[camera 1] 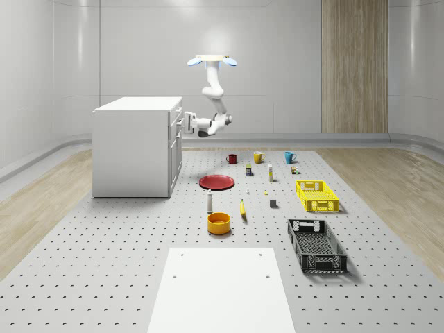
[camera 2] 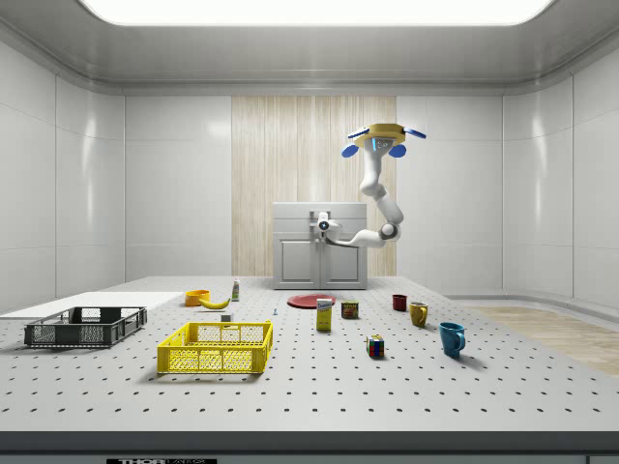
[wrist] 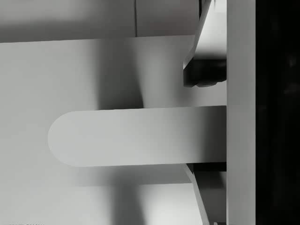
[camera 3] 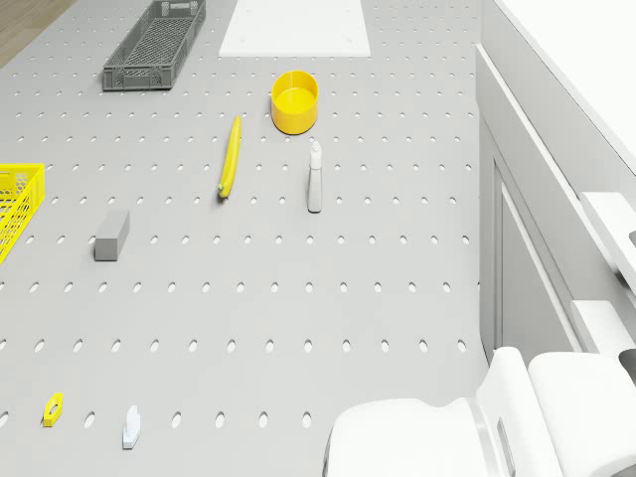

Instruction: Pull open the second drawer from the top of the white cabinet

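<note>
Reaching, apparently, fingers (camera 1: 187,123) at cabinet (camera 1: 135,146) handle (wrist: 136,136)

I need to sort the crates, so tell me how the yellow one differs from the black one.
The yellow crate is bright yellow and oblong; the black crate is dark, about the same size and shape. The yellow crate lies nearer the mugs, the black crate nearer the white sheet. Both are open lattice crates standing upright.

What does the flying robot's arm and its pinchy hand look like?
The drone has a flat tan body with blue rotor pods. Its arm is glossy white with rounded, chunky segments and grey joints. The gripper is white too, with dark finger pads.
</note>
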